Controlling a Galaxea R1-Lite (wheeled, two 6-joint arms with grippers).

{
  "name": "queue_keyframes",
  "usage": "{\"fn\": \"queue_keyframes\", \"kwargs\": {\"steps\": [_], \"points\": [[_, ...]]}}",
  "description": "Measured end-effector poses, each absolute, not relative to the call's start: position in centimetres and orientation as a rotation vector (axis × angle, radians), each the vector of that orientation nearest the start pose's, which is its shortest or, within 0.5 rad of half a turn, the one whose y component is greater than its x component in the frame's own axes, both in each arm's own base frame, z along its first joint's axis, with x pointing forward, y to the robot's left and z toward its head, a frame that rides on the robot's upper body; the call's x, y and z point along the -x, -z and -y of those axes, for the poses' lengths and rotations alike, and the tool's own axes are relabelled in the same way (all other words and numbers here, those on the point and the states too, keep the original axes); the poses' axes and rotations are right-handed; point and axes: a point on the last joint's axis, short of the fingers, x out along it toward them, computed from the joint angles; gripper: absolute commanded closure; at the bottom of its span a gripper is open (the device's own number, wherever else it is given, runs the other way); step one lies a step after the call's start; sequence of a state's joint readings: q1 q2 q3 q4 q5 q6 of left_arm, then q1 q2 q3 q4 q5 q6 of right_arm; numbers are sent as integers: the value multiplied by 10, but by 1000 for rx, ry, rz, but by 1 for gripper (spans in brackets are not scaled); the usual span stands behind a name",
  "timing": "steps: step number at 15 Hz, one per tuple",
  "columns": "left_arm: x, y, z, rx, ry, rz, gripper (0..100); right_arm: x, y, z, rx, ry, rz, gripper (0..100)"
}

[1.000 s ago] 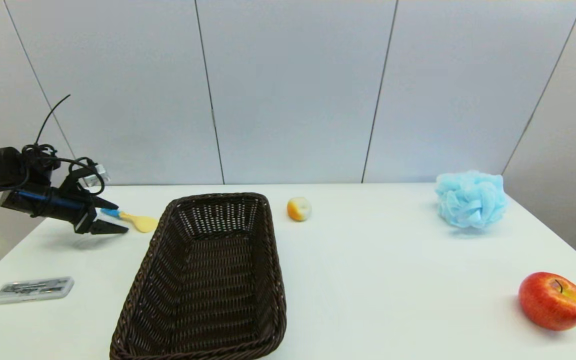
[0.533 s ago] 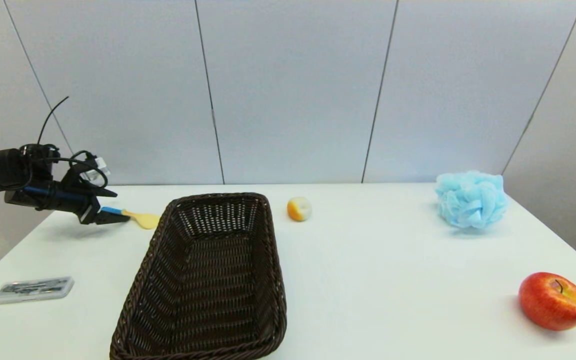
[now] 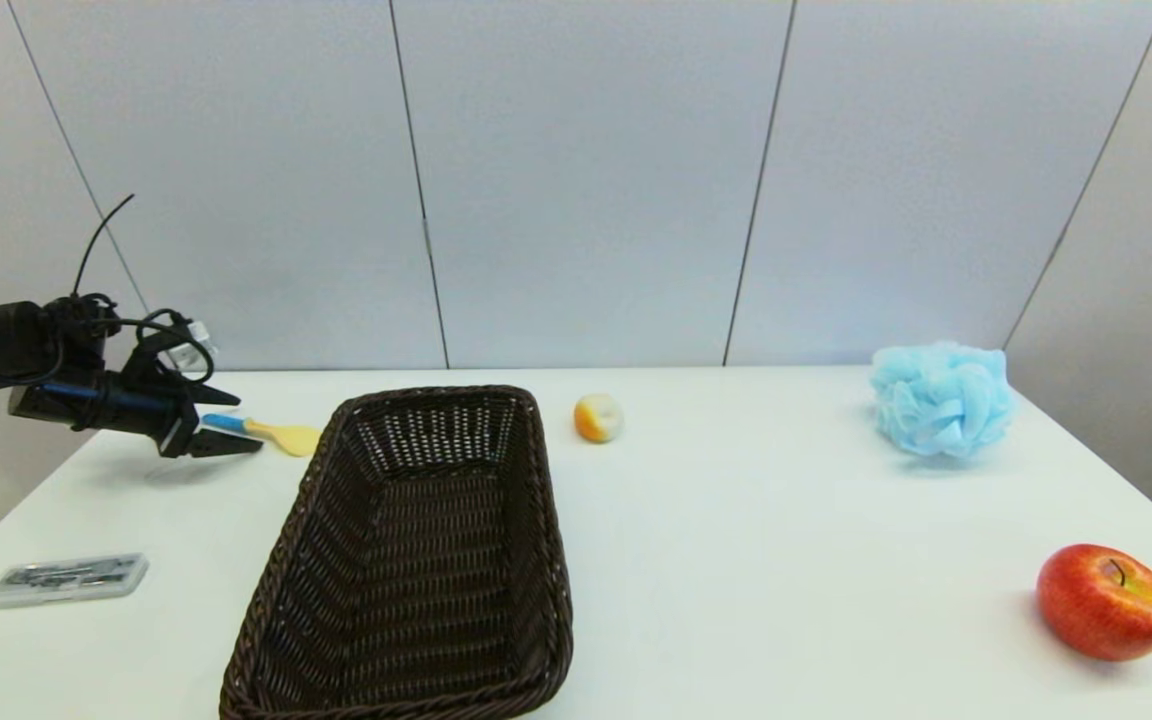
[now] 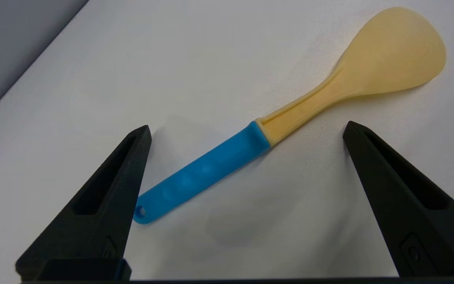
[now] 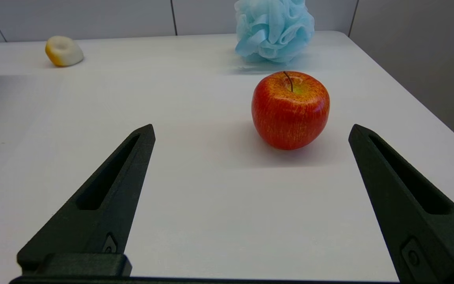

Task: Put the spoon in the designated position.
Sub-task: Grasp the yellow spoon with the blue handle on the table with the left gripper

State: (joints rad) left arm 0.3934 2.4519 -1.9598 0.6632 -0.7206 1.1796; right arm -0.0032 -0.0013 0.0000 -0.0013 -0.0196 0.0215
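The spoon [image 4: 290,118] lies flat on the table [image 3: 736,560] between the left gripper's [image 4: 246,130] wide-spread fingers [image 4: 105,197], its blue handle near one, apparently untouched.

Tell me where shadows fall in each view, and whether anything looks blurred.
Head view: soft shadows under the left tool and beside the apple. Left wrist view: a faint shadow under the sharply focused spoon. Right wrist view: the apple's shadow spreads around its base; the sponge behind is slightly soft.

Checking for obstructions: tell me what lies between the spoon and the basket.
Nothing, not even a narrow strip of bare white table, visibly separates the spoon from the basket rim, seen in the head view.
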Motion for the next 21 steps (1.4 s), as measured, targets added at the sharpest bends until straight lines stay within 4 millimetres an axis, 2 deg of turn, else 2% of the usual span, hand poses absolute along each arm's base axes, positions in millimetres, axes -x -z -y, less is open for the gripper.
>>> {"fn": "queue_keyframes", "kwargs": {"steps": [5,14,21], "points": [[-431,-84,-165,-532,823,-597,0,23,-76,0,-21,23,2,0],[-430,-76,-169,-366,778,-669,0,23,-76,0,-21,22,3,0],[-431,-75,-168,-344,770,-680,0,23,-76,0,-21,23,3,0]]}}
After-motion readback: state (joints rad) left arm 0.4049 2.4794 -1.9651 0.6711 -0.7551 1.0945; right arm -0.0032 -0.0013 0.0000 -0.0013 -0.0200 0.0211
